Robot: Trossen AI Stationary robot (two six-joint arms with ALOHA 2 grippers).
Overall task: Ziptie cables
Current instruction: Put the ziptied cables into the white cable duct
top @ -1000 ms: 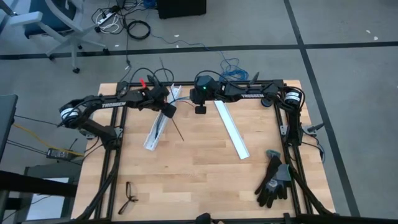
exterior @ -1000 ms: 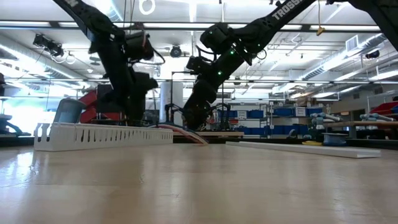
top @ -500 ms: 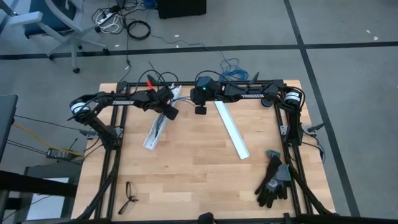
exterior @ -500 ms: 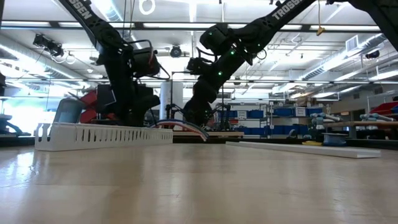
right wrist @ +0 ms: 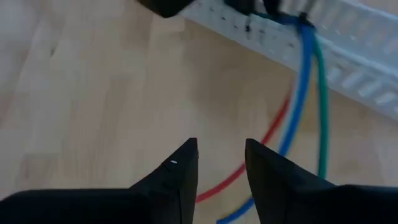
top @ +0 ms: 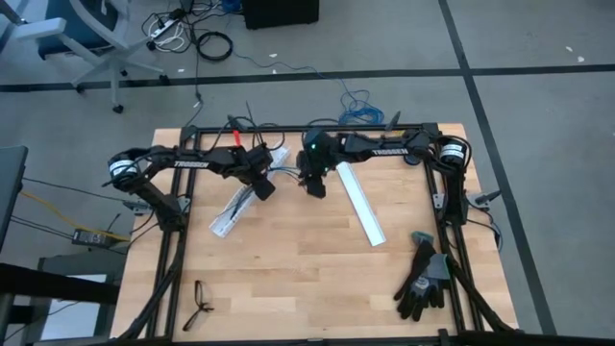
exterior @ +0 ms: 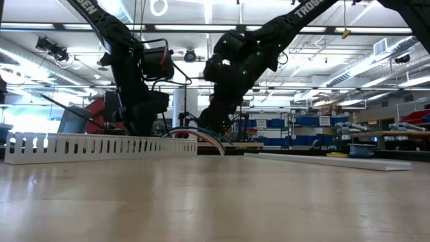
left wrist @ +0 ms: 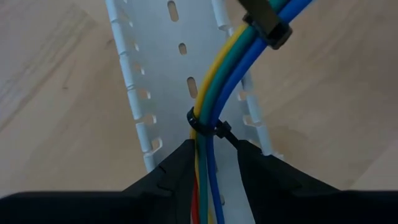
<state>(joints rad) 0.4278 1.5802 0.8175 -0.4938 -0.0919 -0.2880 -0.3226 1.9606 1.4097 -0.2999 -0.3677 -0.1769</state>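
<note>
The cables point(left wrist: 214, 93) are yellow, green, blue and red wires with a dark sheath point(left wrist: 267, 25) at one end. A black zip tie point(left wrist: 202, 127) rings them. They run along a white slotted channel point(top: 233, 207) at the table's far left. My left gripper point(top: 261, 185) points steeply down over that channel and is part open around the cables. My right gripper point(top: 314, 187) hangs open just right of it, above loose red, blue and green wires point(right wrist: 298, 93), touching nothing. My left gripper's two fingers stand apart on either side of the cable bundle point(left wrist: 208, 149), just beside the black zip tie. The fingers come from above, pointing steeply down. The wires run on past the fingertips over the channel's slotted floor and curve away to the sheath.
A second white channel point(top: 358, 197) lies slantwise right of centre. Black gloves point(top: 423, 279) lie at the near right and a pair of glasses point(top: 200, 306) at the near left. Bare wood spreads across the table's near half.
My left gripper has sunk toward the table, part open around the cables, and the white channel's near end has slid toward the table's left edge. My right gripper has rolled, tipped downward and come toward the near edge, closer to the cables, which now arch up between the arms.
</note>
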